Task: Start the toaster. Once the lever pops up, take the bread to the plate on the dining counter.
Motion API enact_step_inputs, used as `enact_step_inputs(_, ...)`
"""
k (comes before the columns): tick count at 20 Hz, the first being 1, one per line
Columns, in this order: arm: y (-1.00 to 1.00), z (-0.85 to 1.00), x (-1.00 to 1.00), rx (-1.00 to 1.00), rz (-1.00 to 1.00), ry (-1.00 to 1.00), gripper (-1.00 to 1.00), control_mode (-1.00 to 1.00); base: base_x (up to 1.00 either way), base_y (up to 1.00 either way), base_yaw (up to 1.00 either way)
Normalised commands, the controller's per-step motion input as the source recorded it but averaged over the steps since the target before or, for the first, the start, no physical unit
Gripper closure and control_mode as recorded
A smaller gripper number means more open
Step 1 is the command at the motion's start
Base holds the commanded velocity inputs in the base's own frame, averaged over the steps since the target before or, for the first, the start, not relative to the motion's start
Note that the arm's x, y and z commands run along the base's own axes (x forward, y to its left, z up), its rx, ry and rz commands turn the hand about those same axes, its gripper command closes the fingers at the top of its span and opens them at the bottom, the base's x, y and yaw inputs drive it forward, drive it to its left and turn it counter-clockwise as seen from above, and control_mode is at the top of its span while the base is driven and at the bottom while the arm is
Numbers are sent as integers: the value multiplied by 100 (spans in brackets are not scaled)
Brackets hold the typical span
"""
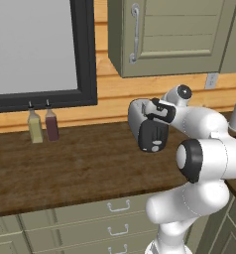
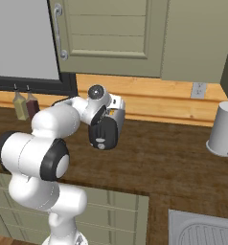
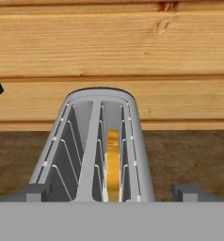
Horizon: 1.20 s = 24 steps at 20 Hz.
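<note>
Above the toaster [image 3: 97, 141] your open, empty claw [image 3: 113, 192] hovers, bread [image 3: 113, 162] sunk in its slot, so carrying to the plate remains.

The toaster [image 3: 97, 146] sits centre-bottom of the hand view, silver, two long slots facing up — the bread [image 3: 113, 164] stands on edge in the right slot, golden-tan, sunk below the rim.
</note>
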Motion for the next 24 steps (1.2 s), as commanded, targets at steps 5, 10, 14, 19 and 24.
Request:
enact_step_inputs(5,0,0,0,0,0,0,-100,-100,0,0,0)
enact_step_inputs(10,0,0,0,0,0,0,-100,-100,0,0,0)
enact_step_inputs(14,0,0,0,0,0,0,-100,-100,0,0,0)
enact_step_inputs(19,0,0,0,0,0,0,-100,-100,0,0,0)
enact_step_inputs(24,0,0,0,0,0,0,-100,-100,0,0,0)
